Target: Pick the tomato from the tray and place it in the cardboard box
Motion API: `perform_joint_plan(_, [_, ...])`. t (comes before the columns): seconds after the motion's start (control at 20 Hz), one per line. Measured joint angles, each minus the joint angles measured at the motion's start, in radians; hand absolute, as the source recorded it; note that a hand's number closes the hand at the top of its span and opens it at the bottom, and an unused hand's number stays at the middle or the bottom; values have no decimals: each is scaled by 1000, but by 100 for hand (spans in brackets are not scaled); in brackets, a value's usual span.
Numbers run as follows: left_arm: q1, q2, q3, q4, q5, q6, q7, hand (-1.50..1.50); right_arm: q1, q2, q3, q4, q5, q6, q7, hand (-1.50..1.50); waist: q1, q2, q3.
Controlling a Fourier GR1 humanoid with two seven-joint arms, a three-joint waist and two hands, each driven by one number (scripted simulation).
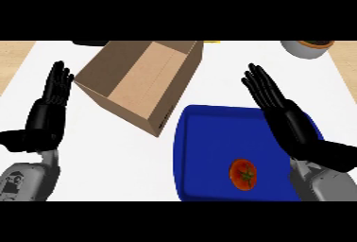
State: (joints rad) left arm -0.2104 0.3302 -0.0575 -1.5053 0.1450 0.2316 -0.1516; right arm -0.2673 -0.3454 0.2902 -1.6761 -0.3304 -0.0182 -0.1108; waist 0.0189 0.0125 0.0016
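Red, smooth tomato (242, 174) lying in the blue tray (209, 142), probably light, soft, rolling easily. Best cupping round its sides. Right hand (289, 123) hovering open and empty; left hand (47, 113) resting open beside the cardboard box (140, 80).

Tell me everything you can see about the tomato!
The tomato is round, red and shiny-looking, with a small green star-shaped stem patch in its middle, facing up. It looks whole. It sits on the blue tray, near the tray's front middle part. Nothing holds it: the right hand is open above the tray, beside the tomato but not touching it. The cardboard box stands apart, farther back to the left.
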Motion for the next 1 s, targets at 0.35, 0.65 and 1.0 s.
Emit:
perform_joint_plan(0.35, [67,110,24,109,-99,24,81,0,-4,-103,65,14,-5,314,-166,-150,8,-15,1])
perform_joint_plan(0.65, [102,155,16,161,-143,27,148,0,5,-222,116,79,244,405,-481,-150,12,-2,7])
perform_joint_plan(1.0, [99,165,6,183,-169,25,180,0,3,-272,138,286,327,387,-790,-150,24,7,7])
